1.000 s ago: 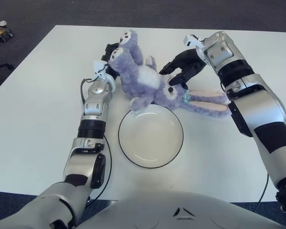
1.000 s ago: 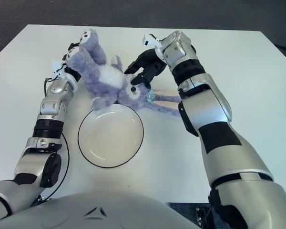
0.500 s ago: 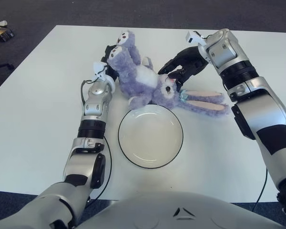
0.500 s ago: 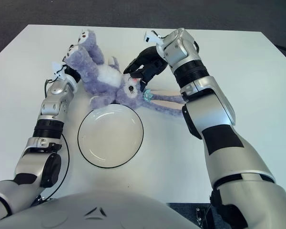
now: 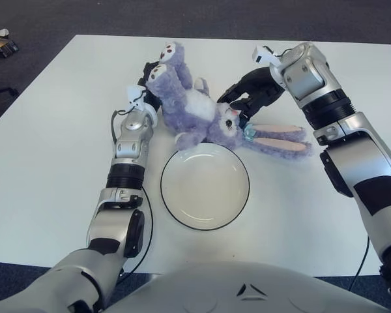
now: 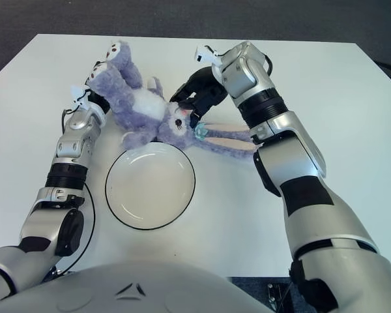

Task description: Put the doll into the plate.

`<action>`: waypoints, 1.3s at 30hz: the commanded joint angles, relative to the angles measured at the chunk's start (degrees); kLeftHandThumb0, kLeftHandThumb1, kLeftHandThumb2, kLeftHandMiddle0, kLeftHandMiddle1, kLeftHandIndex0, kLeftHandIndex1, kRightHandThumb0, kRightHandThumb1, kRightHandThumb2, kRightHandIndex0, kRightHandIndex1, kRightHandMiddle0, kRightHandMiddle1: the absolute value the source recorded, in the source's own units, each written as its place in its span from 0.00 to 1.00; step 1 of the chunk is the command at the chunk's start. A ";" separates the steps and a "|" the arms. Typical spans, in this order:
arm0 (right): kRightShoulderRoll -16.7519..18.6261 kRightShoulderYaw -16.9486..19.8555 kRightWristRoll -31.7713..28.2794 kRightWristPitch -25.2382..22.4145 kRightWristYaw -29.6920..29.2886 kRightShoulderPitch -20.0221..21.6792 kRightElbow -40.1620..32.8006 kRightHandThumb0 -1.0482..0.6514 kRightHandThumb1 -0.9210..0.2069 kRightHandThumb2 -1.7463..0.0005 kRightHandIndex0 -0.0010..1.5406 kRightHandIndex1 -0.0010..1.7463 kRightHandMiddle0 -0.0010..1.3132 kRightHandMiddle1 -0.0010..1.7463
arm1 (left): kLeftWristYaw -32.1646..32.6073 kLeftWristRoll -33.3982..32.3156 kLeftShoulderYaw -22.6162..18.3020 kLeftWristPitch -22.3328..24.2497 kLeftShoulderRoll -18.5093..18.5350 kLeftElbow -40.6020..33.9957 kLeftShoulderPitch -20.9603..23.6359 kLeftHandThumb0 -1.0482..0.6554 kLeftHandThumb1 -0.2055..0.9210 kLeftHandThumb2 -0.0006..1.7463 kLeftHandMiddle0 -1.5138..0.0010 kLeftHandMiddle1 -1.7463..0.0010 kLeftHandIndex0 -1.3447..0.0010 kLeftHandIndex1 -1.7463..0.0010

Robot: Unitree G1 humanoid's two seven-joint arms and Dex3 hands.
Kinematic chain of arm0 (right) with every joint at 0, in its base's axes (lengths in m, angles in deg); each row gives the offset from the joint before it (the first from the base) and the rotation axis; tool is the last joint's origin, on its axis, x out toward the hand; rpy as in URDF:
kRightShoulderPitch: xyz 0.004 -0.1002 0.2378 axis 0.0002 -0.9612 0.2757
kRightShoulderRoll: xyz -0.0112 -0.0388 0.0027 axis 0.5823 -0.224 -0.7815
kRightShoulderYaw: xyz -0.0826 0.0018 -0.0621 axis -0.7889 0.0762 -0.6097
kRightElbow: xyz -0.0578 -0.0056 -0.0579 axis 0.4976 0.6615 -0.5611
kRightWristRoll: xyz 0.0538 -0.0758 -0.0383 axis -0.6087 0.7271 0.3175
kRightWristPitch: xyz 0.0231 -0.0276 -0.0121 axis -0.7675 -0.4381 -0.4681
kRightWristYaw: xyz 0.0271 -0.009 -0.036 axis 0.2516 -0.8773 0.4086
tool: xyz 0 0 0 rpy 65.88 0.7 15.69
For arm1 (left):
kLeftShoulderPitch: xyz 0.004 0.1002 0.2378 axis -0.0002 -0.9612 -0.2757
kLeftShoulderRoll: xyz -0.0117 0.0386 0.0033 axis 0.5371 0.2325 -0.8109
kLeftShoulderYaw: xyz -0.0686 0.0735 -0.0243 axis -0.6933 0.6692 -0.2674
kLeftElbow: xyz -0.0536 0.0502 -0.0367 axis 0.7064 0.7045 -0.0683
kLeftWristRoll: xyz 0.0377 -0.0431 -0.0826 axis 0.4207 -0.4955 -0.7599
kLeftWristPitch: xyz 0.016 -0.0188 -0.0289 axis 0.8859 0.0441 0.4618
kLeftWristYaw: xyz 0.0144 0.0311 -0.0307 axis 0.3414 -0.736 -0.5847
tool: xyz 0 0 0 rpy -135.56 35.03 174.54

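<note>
Nearest me the plate (image 5: 204,186) sits bare; just beyond its far rim lies the doll (image 5: 205,111), ears trailing right. My left hand (image 5: 145,98) presses its legs, though I cannot tell its finger state. My right hand (image 5: 251,96) is at the head, its fingers opened wide. I'd lift both ends together and lower gently toward me

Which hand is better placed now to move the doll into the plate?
Probably both together: the left hand is at the doll's legs, the right hand at its head. The right looks slightly better, directly beyond the plate.
</note>
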 commanded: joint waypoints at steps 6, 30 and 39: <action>-1.09 -0.71 -0.89 3.03 -5.48 -7.29 -3.34 0.02 0.00 0.53 0.08 0.45 0.00 0.10 | -0.04 0.28 0.29 -0.28 -0.06 -0.14 0.51 0.33 0.92 0.44 0.87 0.27 1.00 0.30; -7.10 -1.62 14.00 22.97 -35.43 -22.13 -26.85 0.04 0.00 0.61 0.16 0.48 0.00 0.21 | 1.28 1.59 1.05 0.11 -0.41 -1.80 -0.49 0.32 0.91 0.44 0.88 0.28 1.00 0.34; -7.04 1.14 19.37 28.15 -49.70 -27.83 -28.90 0.00 0.00 0.60 0.07 0.67 0.00 0.37 | 1.29 2.18 1.25 -0.14 0.11 -0.94 -0.26 0.31 0.92 0.43 0.88 0.29 1.00 0.37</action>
